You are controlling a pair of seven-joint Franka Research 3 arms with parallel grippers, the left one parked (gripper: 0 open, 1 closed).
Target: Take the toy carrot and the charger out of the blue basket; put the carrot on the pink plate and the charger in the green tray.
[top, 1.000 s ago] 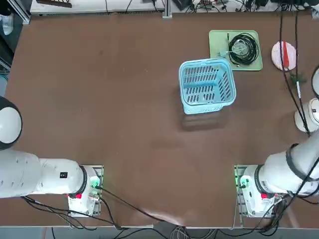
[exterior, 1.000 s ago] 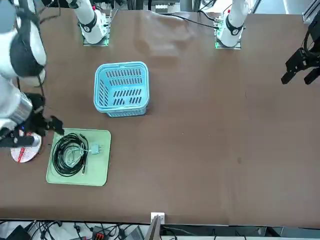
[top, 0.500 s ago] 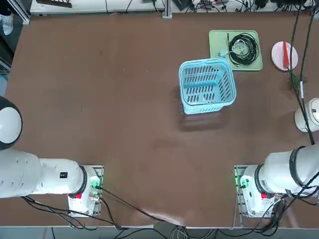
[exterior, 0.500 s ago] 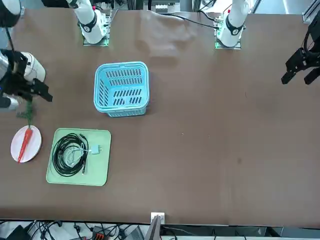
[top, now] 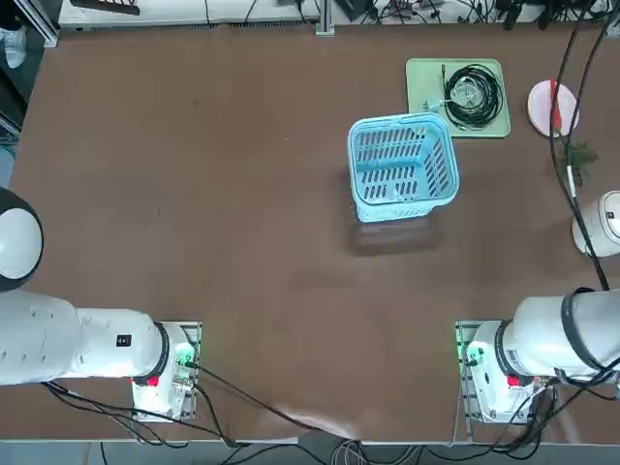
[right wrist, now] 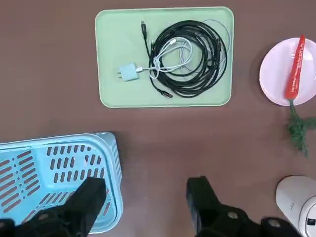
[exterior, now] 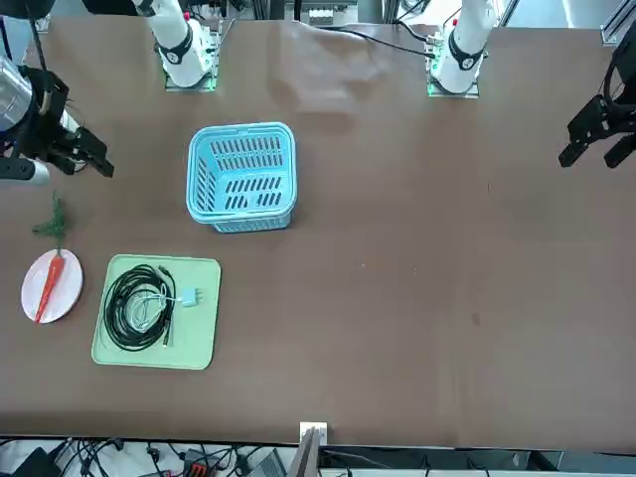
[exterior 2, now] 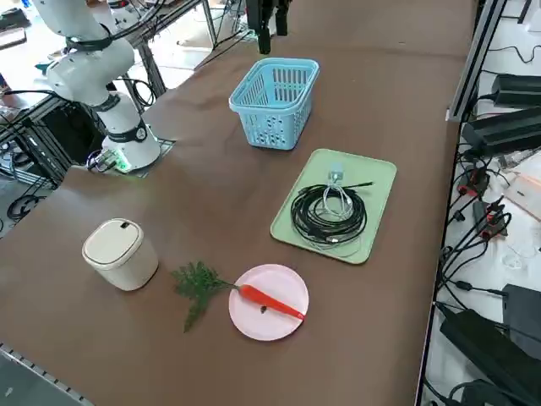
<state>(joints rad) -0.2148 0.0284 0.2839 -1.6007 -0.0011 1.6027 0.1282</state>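
The toy carrot [exterior: 47,284] lies on the pink plate [exterior: 66,294], its leafy top [exterior: 54,219] hanging over the rim onto the table. In the green tray [exterior: 200,343] rests the charger [exterior: 189,295] beside a coiled black cable [exterior: 137,307]. The blue basket [exterior: 241,177] stands upright near mid-table, and nothing shows inside it. My right gripper [right wrist: 145,190] hangs open and empty high above the table, between the basket [right wrist: 116,173] and the plate [right wrist: 272,76], clear of the tray [right wrist: 111,49], charger [right wrist: 129,73] and carrot [right wrist: 295,74].
A white lidded canister [exterior 2: 120,252] stands on the table near the carrot's leaves, on the robot's side of the plate [exterior 2: 254,321]. Cables and power bricks lie past the table's far edge. Bare brown tabletop surrounds the basket [top: 402,167].
My right gripper has drawn back from over the pink plate toward the robot's side and risen. The carrot stays on the plate. Basket, tray and charger are unmoved.
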